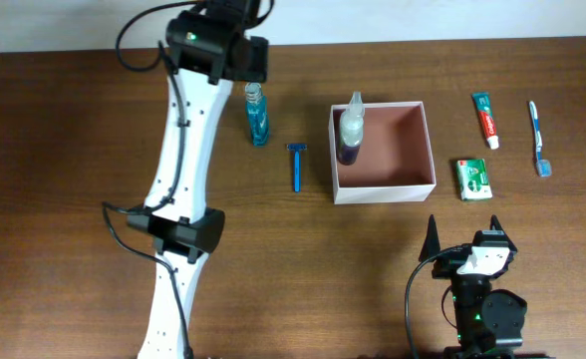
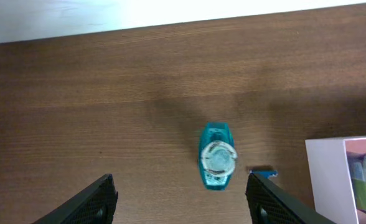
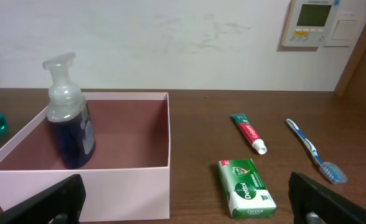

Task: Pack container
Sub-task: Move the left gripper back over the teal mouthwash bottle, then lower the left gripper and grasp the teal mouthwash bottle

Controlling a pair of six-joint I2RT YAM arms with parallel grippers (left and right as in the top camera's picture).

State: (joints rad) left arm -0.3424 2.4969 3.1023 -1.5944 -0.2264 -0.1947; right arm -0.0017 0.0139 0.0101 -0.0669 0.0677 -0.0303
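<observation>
The container (image 1: 384,191), a square white-walled box with a pinkish-brown inside, stands mid-table and holds an upright dark-blue pump bottle (image 1: 351,130). It also shows in the right wrist view (image 3: 108,186) with the pump bottle (image 3: 71,127). A teal bottle (image 1: 257,115) stands left of it, and a blue razor (image 1: 297,166) lies between them. My left gripper (image 2: 186,205) is open and empty above the teal bottle (image 2: 217,155). My right gripper (image 1: 462,236) is open and empty, low near the front edge, facing the green soap box.
Right of the container lie a green soap box (image 1: 474,179), a toothpaste tube (image 1: 486,120) and a blue toothbrush (image 1: 538,138). They also show in the right wrist view: the soap (image 3: 245,186), the toothpaste (image 3: 248,132) and the toothbrush (image 3: 312,149). A wall stands behind the table.
</observation>
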